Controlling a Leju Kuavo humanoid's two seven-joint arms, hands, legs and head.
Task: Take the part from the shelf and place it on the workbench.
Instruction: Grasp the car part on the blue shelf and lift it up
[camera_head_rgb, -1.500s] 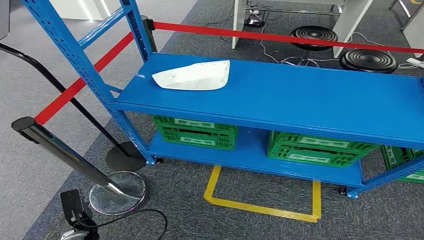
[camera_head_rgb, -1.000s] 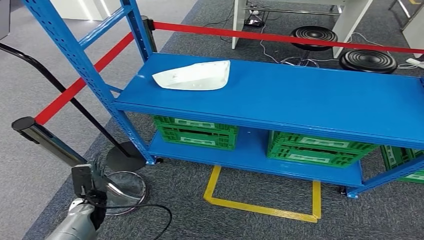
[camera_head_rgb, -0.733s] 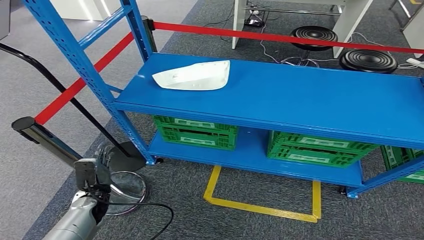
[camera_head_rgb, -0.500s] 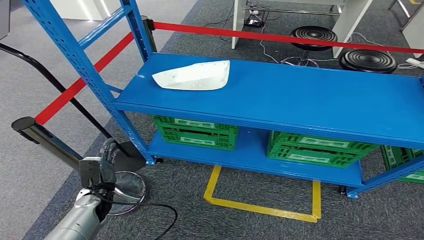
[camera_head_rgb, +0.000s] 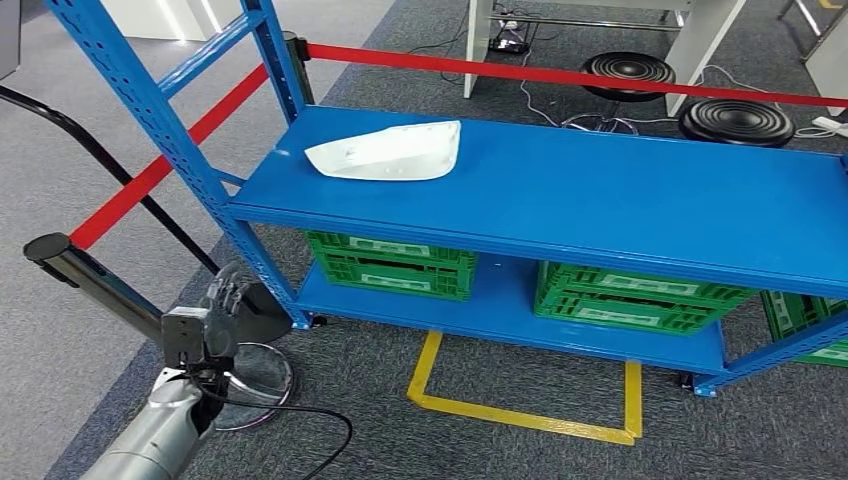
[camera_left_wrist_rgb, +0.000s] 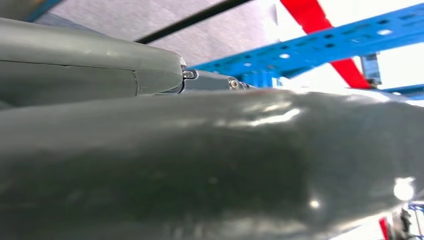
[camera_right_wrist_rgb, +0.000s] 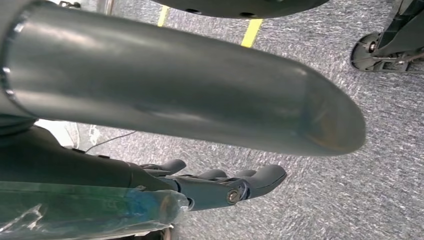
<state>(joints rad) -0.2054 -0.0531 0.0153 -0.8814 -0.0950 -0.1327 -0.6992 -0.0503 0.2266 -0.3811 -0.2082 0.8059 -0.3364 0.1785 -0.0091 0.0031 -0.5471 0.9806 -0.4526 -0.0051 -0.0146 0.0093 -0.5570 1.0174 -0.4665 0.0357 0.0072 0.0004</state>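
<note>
The white curved part (camera_head_rgb: 385, 152) lies on the left end of the blue shelf's top board (camera_head_rgb: 620, 195). My left hand (camera_head_rgb: 222, 305) is raised at the lower left, beside the shelf's front left upright and well below the part, its fingers spread and holding nothing. In the left wrist view the grey thumb (camera_left_wrist_rgb: 200, 165) is seen up close, with a blue shelf beam (camera_left_wrist_rgb: 325, 45) behind it. The right hand (camera_right_wrist_rgb: 225, 182) hangs over the grey carpet, fingers (camera_right_wrist_rgb: 265, 177) loosely extended and holding nothing.
Red barrier belts (camera_head_rgb: 560, 75) run behind and to the left of the shelf. A stanchion post (camera_head_rgb: 95, 285) with a round base (camera_head_rgb: 245, 380) stands beside my left arm. Green crates (camera_head_rgb: 395, 265) sit on the lower shelf. Yellow tape (camera_head_rgb: 520, 410) marks the floor.
My left arm has come up from the bottom left corner, and the hand now sits higher and nearer the shelf's upright. The part and shelf have not moved.
</note>
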